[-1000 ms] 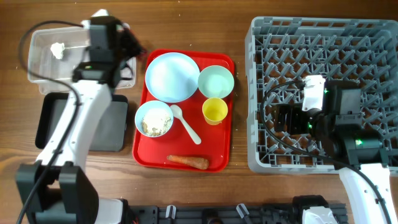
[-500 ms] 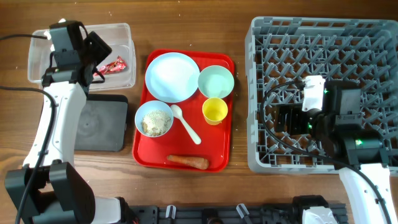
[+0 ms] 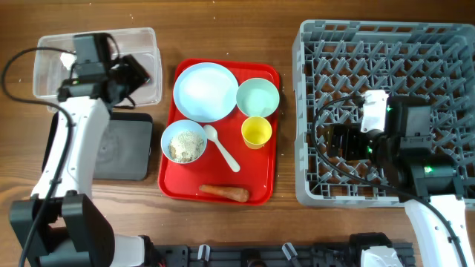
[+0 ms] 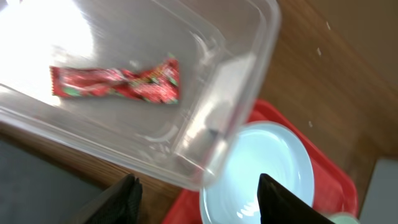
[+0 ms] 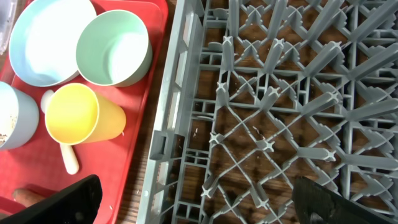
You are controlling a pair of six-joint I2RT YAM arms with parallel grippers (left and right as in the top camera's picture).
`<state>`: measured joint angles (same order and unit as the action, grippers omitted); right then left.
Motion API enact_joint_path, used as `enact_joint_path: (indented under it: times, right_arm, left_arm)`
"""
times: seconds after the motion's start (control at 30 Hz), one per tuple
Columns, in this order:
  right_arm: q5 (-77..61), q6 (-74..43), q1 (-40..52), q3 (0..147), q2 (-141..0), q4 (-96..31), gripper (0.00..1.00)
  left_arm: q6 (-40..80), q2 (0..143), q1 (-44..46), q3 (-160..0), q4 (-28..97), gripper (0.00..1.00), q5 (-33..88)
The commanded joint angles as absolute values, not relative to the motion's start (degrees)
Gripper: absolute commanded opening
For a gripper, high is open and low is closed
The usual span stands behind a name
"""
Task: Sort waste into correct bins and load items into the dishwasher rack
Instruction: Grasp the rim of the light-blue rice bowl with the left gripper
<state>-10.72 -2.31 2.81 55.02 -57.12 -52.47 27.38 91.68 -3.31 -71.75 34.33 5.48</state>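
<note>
Inside bin (image 4: 271,36), red wrapper (image 4: 118,84), print blurred

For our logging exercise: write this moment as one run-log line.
left gripper: open, over clear bin edge | red wrapper: in clear bin | right gripper: open, empty, over dishwasher rack | carrot: on red tray

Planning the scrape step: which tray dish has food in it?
The small bowl left of the spoon, holding beige crumbs. The plate, green bowl and yellow cup look empty.
</note>
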Motion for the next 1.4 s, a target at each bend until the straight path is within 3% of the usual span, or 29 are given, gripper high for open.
enact_joint_path:
  times: [0.0,0.2,0.43,0.73,1.37]
  right_arm:
    - [-11.7,-3.2,3.0,56.6,-57.2,-52.1,1.00]
    - [-11.7,-3.1,3.0,56.6,-57.2,-52.1,1.00]
    - [-11.7,-3.1,3.0,56.6,-57.2,-52.1,1.00]
    - [-11.7,-3.2,3.0,56.6,-57.6,-52.1,1.00]
    - [-11.7,-3.2,3.0,56.6,-60.2,-52.2,1.00]
  left_arm:
    - [21.4,92.3,2.6,-72.0,35.0,0.61,7.0]
    - [18.2,92.3,13.2,-72.0,36.6,0.59,6.5]
    - [18.2,92.3,18.2,-72.0,41.1,0.58,6.3]
    - [20.3,93.0,18.5,-71.6,52.7,0.42,4.9]
    - [23.2,95.1,24.5,-56.8,39.9,0.46,4.5]
